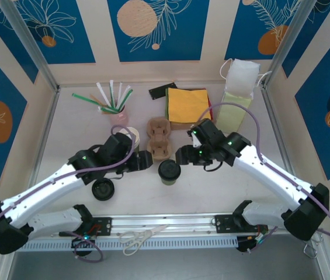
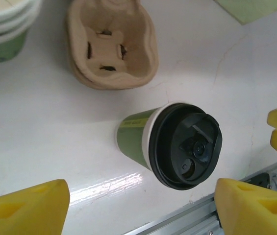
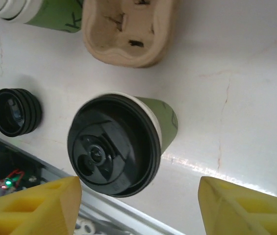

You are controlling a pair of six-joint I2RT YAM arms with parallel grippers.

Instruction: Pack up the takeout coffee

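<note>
The left gripper is spread wide, with nothing pinched. Just right of it, the lidded takeout coffee is stood upright on the table, mid near edge, before the pulp cup carrier. The right gripper is likewise spread, apparently touching nothing.

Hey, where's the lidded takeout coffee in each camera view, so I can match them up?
Top external: takeout coffee just below centre.
Left wrist: takeout coffee right of centre.
Right wrist: takeout coffee lower centre-left.
Shared landmark: the pulp cup carrier, above it in every picture.
</note>
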